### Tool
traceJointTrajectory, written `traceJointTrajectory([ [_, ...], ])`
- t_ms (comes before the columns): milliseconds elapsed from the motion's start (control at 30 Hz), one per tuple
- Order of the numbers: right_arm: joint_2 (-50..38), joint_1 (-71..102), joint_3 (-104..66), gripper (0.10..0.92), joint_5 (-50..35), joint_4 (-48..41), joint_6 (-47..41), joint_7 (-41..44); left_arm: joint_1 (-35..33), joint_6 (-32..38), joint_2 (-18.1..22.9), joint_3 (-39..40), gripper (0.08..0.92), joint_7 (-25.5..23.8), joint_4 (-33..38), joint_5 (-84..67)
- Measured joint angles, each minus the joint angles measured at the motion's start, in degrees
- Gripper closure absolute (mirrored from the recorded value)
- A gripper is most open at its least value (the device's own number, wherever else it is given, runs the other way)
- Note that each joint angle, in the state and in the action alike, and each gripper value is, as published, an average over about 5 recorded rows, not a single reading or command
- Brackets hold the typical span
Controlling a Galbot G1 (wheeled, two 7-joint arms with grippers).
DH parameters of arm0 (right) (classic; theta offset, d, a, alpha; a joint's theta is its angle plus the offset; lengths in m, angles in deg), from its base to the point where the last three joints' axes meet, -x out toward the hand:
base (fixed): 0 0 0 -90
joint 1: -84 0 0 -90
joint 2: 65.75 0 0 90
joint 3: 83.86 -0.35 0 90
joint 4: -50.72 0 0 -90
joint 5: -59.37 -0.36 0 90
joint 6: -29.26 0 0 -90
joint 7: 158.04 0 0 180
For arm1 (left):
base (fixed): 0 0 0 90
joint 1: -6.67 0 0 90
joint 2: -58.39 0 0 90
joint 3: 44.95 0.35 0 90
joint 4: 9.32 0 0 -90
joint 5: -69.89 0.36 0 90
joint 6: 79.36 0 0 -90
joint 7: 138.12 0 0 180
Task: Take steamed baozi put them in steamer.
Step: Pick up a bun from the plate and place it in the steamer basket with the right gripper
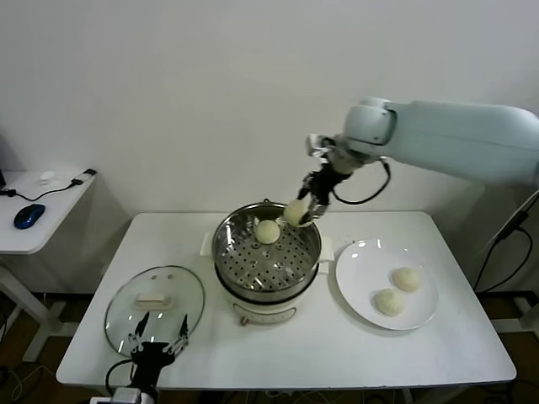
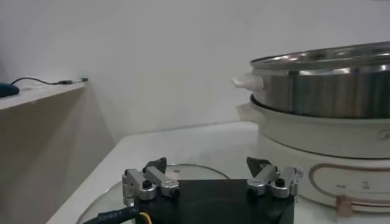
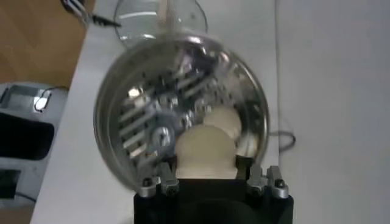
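R gripper (image 1: 301,210) clamps a baozi (image 1: 295,212) over steamer (image 1: 266,296) far rim; lower beside the bun already on tray (image 1: 267,231), then release gently; L gripper (image 1: 157,344) idle, jaws spread, near-left of steamer.

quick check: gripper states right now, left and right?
Left gripper: open, empty, parked at the table's near edge by the glass lid.
Right gripper: closed on a baozi, over the steamer's far rim.

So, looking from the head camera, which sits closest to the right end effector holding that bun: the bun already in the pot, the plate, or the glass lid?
1. Bun in the steamer, just beside the right end effector.
2. White plate, on the right.
3. Glass lid, front left, farthest.
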Motion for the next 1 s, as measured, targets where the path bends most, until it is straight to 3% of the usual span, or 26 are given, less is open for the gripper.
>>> traceJointTrajectory([
  [533, 13.2, 14.2, -3.7, 0.375, 2.6, -8.3, -5.7, -8.2, 0.6, 0.0, 0.1, 0.0, 0.177, -0.1, -1.1, 0.4],
  [800, 15.1, 17.4, -5.2, 0.227, 4.1, -11.3, -5.8, -9.2, 1.3, -0.3, 0.1, -0.1, 0.177, 0.0, -1.5, 0.1],
  [1000, 14.0, 15.4, -4.8, 0.203, 4.7, -10.7, -3.5, -7.3, 1.4, -0.5, 0.1, -0.3, 0.177, 0.1, -1.4, -0.1],
])
